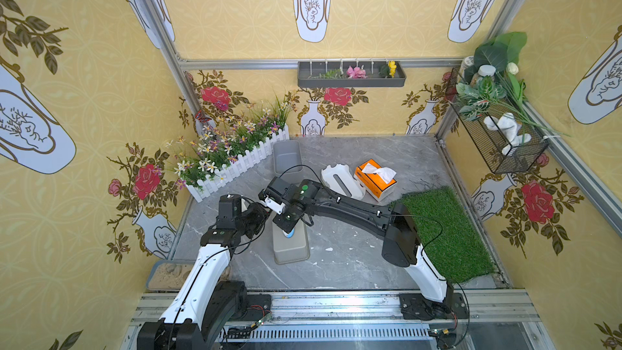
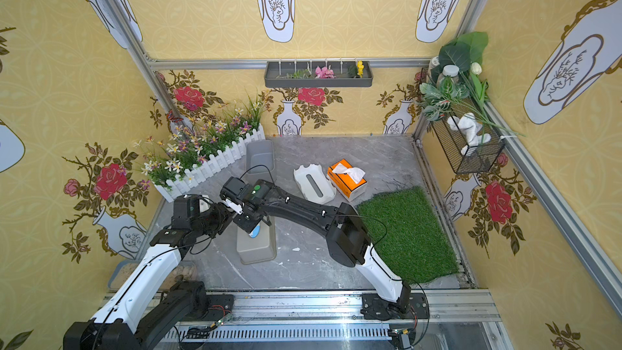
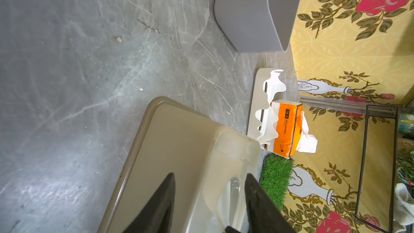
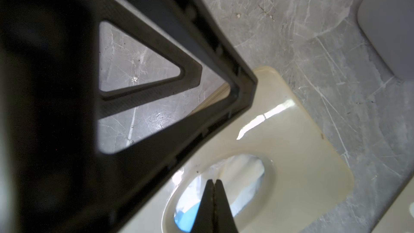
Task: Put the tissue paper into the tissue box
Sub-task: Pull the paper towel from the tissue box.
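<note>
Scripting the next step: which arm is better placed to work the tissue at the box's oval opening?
Right, probably. The right gripper, shut, has its tips at the tissue box opening, over the tissue inside. The left gripper stands open over the box top.

Bright even light — glare on tissue box (image 4: 291, 149); top-view edges bowed.

Access over the beige tissue box (image 1: 292, 249) is tight. The closed right pincer (image 4: 215, 181) occupies its oval opening, with the parted left pincer (image 3: 210, 174) close alongside. The bare table (image 1: 353, 264) between box and grass mat (image 1: 447, 234) is passable. Beyond the box stand a grey bin (image 1: 287, 156), a white holder (image 1: 340, 180) and an orange tissue pack (image 1: 377, 187).
</note>
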`<state>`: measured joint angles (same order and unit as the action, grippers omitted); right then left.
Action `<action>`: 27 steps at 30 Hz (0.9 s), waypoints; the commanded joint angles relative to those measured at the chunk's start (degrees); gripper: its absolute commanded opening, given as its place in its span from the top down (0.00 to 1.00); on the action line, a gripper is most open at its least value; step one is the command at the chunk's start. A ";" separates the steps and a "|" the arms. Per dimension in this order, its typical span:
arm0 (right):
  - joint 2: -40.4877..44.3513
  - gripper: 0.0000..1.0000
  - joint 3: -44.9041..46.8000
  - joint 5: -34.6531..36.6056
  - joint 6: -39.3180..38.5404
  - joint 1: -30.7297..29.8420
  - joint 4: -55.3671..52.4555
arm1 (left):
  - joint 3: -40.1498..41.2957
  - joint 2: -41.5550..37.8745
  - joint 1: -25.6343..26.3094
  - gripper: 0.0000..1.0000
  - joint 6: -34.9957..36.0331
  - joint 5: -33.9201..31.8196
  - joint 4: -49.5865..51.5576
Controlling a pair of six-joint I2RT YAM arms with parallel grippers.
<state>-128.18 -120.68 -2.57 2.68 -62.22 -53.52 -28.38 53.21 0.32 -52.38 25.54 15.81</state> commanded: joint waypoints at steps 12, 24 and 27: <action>4.90 1.00 8.55 2.65 3.84 -0.62 7.61 | 5.13 4.01 5.51 0.49 -4.24 -0.87 -6.63; 8.92 1.00 10.63 6.65 6.24 -2.27 7.24 | 6.85 4.70 6.36 0.52 -5.01 -3.17 -6.64; 9.06 1.00 9.94 7.33 6.63 -2.86 5.70 | 6.90 5.21 6.79 0.52 -5.01 -3.75 -6.54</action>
<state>-120.27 -109.95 3.38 7.90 -64.51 -47.16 -22.28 57.67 6.79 -57.28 24.01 3.55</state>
